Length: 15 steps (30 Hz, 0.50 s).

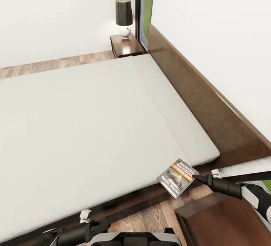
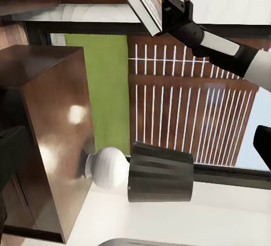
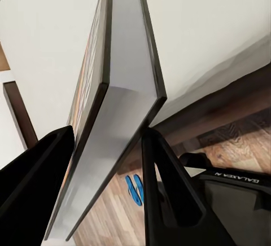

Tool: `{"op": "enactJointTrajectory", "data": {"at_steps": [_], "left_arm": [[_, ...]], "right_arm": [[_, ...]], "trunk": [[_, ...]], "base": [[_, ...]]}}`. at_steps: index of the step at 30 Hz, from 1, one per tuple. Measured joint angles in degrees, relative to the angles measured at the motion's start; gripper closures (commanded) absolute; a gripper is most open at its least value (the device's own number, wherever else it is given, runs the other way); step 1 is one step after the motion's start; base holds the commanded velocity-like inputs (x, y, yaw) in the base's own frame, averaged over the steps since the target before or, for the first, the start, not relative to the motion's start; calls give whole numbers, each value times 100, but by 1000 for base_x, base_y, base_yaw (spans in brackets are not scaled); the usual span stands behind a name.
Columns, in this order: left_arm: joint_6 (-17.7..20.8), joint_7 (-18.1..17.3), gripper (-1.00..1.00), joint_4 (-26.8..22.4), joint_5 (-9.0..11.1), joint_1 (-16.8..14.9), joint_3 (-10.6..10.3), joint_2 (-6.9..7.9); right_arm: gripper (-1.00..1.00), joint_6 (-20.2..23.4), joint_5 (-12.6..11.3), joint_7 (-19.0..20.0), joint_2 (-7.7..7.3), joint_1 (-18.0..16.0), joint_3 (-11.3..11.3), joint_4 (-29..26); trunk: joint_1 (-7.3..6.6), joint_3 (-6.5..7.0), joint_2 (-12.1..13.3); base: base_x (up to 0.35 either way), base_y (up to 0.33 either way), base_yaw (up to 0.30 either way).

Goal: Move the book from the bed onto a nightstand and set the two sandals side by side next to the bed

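Right gripper (image 1: 195, 178) clamped on the book (image 1: 177, 178): in the right wrist view the book (image 3: 113, 122) stands edge-on between the two fingers (image 3: 164, 195), one pad on each cover. It is held off the corner of the bed (image 1: 94, 125), not yet above a nightstand (image 1: 226, 219). A pair of blue sandals (image 3: 134, 188) lies on the floor beyond the fingers. Left gripper (image 1: 96, 225): finger state cannot be told. A far nightstand (image 1: 126, 45) carries a lamp (image 1: 124, 18).
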Motion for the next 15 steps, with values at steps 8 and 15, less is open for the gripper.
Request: {"op": "enactJointTrajectory", "data": {"at_steps": [8, 15], "left_arm": [[6, 223, -100, -1, -2, 0, 0, -14], [9, 239, -100, 3, -2, 0, 0, -12]], "right_arm": [[100, 0, -13, -2, 11, 0, -3, 2], [100, 0, -23, 0, 8, 0, -4, 2]], "trunk": [[0, 71, 0], [0, 136, 0]], "base": [[0, 0, 0], [0, 0, 0]]}}
